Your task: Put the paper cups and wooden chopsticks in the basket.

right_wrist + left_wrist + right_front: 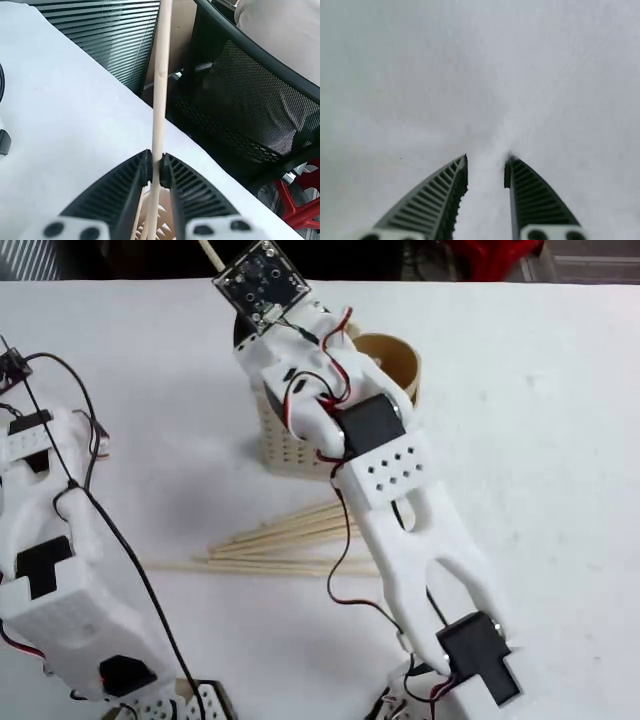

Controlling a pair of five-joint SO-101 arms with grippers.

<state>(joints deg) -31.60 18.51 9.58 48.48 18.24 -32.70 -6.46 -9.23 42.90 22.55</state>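
Wooden chopstick point(161, 75), pale and round, is clamped between the fingers of the right hand point(156, 167). Its lower end is at the cream perforated basket point(283, 445), and its upper end pokes past the far edge of the white surface point(540, 440). Right arm is stretched diagonally from the near edge, wrist over the basket. Brown paper cup point(392, 358) sits just behind the basket, beside the arm. Loose wooden chopsticks point(285, 540) lie flat on the basket's near side, partly under the arm. Left hand point(486, 162) has its fingers apart, close over the surface at left. The surface runs wide to the right of the arm.
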